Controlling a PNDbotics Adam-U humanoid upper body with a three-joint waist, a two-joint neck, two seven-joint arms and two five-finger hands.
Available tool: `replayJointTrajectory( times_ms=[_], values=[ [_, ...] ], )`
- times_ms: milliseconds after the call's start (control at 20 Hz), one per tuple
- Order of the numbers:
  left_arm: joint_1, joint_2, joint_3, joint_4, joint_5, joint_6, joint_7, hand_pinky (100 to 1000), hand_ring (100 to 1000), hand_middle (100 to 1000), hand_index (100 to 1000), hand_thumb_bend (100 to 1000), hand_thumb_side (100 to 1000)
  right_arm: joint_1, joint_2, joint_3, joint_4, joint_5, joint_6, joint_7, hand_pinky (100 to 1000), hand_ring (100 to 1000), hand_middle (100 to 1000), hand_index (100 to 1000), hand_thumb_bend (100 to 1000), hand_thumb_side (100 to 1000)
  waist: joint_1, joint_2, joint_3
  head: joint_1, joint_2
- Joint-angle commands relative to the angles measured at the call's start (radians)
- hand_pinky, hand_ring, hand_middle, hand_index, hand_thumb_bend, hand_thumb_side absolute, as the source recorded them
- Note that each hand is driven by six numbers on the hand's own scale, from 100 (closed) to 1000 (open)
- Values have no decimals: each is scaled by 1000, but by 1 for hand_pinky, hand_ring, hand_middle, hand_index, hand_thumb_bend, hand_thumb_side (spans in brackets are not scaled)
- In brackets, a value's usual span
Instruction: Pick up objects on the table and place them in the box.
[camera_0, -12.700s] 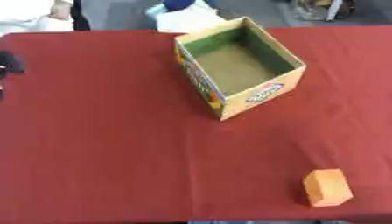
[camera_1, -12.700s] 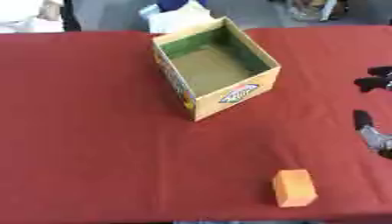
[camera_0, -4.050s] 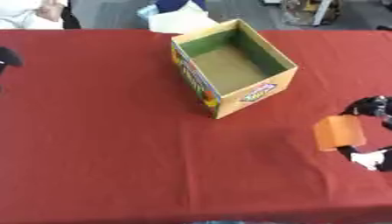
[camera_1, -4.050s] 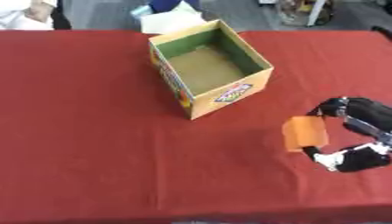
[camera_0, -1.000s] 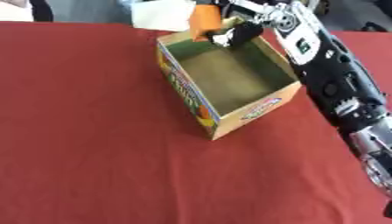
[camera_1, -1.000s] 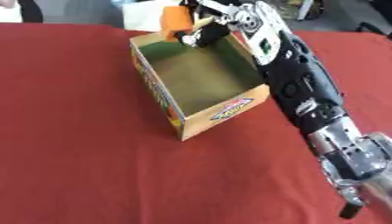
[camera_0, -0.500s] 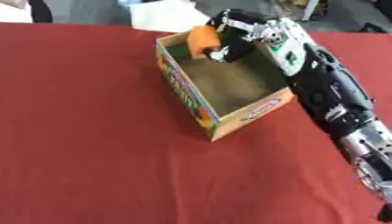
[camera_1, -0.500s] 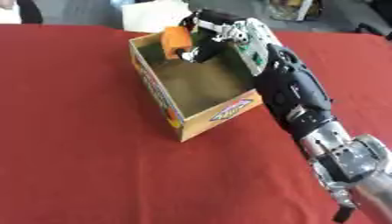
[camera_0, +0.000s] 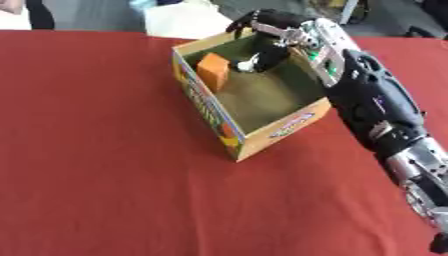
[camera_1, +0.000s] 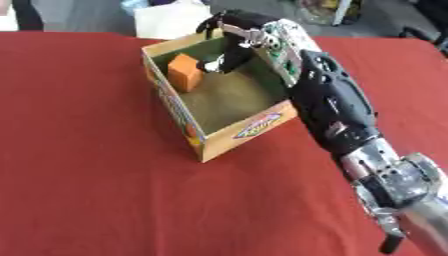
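Left eye view: my right hand (camera_0: 271, 37) is over the far end of the box (camera_0: 271, 135), and the orange block (camera_0: 213, 71) now sits inside, leaning on the left inner wall near the far corner. Half a second ago that block was still in my fingers at the rim; now there's a gap between it and the hand. Fingers (camera_0: 248, 63) look spread and relaxed, holding nothing, so that's a release. Only bare red table (camera_0: 96, 170) shows around the box, so I judge the task about done unless something lies out of frame. My left hand isn't visible here.

Right eye view: same story from a shifted angle. The block (camera_1: 183, 72) is down in the box (camera_1: 241, 131), touching the left wall, tilted slightly, apart from my right hand (camera_1: 234, 35). The dark fingers (camera_1: 214, 65) hang just beside it, uncurled, not gripping. The arm runs from the lower right across the near right corner of the box, so pulling back needs a lift first or I risk clipping the rim and shoving the box. The left hand is absent here too.
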Motion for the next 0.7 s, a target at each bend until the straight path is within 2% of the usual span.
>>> replayJointTrajectory(
  times_ms=[50,250,350,500,700],
  values=[
    [-3,3,8,-14,0,5,4,620,940,1000,824,100,655,-13,-27,-15,-46,-27,1,-7,802,904,705,906,307,520,8,-34,-6,2,8],
    [6,3,9,-14,2,10,11,622,940,1000,824,100,656,-5,-45,-28,-103,-87,12,1,791,897,679,898,242,515,12,-50,-20,8,17],
    [11,4,10,-14,5,11,16,623,939,1000,824,100,656,4,-60,-37,-138,-119,22,7,784,891,656,890,186,521,14,-60,-26,15,23],
    [17,5,11,-14,9,11,22,624,939,1000,824,100,656,20,-81,-55,-191,-166,42,10,770,881,605,867,100,483,18,-70,-34,26,30],
    [26,7,13,-14,13,9,27,625,939,1000,824,100,656,57,-117,-79,-272,-228,73,-12,756,871,566,835,100,439,22,-82,-45,38,38]
  ],
)
